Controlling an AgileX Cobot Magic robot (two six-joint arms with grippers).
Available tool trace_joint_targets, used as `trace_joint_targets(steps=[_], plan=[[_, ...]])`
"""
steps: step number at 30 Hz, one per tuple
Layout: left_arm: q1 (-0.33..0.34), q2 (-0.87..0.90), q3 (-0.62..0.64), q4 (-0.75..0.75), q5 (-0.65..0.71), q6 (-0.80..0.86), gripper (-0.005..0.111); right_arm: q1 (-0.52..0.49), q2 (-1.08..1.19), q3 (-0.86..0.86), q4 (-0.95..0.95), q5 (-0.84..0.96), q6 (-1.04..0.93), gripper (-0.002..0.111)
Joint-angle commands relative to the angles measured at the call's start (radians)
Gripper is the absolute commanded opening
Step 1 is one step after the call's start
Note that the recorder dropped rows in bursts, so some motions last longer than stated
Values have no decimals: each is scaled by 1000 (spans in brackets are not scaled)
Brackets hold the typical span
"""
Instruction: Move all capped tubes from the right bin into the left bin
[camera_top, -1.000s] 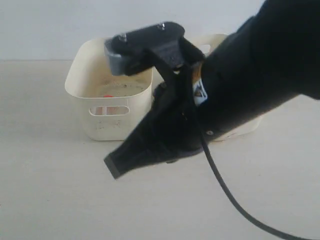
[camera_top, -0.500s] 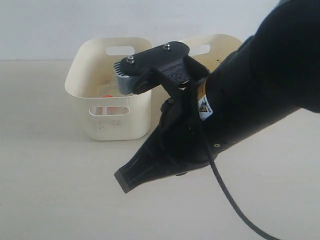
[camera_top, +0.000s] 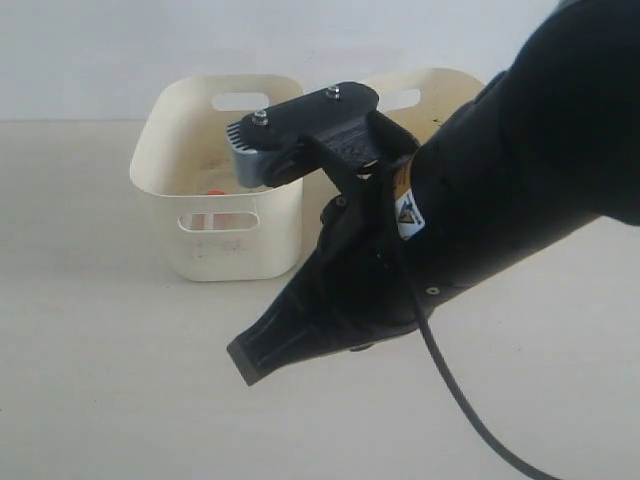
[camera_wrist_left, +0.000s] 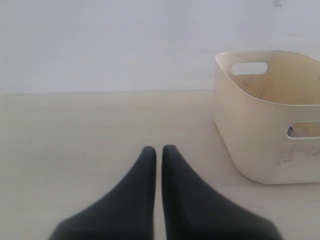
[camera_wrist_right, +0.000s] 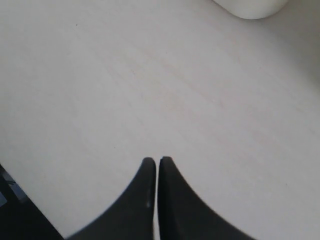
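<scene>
The left bin (camera_top: 175, 215) stands at the back of the table, and a capped tube with an orange-red cap (camera_top: 213, 192) lies on its speckled floor. My right arm covers most of the right bin (camera_top: 440, 84); only its rim shows. In front of the bins my right gripper (camera_top: 246, 362) hangs over the bare table, shut with nothing in it (camera_wrist_right: 158, 161). In the left wrist view my left gripper (camera_wrist_left: 159, 150) is shut and empty, well above the table, with the left bin (camera_wrist_left: 250, 135) a short way off to one side.
The cream table (camera_top: 110, 380) runs wide to the left and front of the bins. A black cable (camera_top: 460, 400) trails from the right arm across the table. A rounded cream bin corner (camera_wrist_right: 250, 9) shows at the edge of the right wrist view.
The right arm has shifted a little to the right and lower since a second ago, then held still. Both grippers stay shut.
</scene>
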Motion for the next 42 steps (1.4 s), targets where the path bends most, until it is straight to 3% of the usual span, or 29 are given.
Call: trace_joint_targets(steps=[1, 14, 18, 19, 20, 22, 24, 30, 35, 42], plan=[[0, 0, -4, -6, -4, -10, 4, -1, -13, 2, 3, -8, -2, 1], [0, 0, -4, -6, -4, -10, 4, -13, -145, 2, 12, -11, -2, 1], [0, 0, -4, -6, -4, -10, 4, -214, -225, 5, 59, -55, -41, 1], [0, 0, -4, -6, -4, -10, 4, -326, -261, 29, 83, -166, -39, 1], [0, 0, -4, -6, -4, -10, 4, -371, -279, 50, 120, -233, -36, 1], [0, 0, -4, -6, -4, -10, 4, -528, -377, 208, 359, -532, -38, 1], [0, 0, -4, -6, -4, -10, 4, -616, -503, 361, 441, -585, -38, 1], [0, 0, -4, -6, -4, -10, 4, -873, -888, 780, 450, -692, -85, 1], [0, 0, -4, -6, -4, -10, 4, -1013, -1115, 971, 448, -870, -96, 1], [0, 0, -4, -6, -4, -10, 4, -1079, -1292, 1026, 441, -781, -292, 1]])
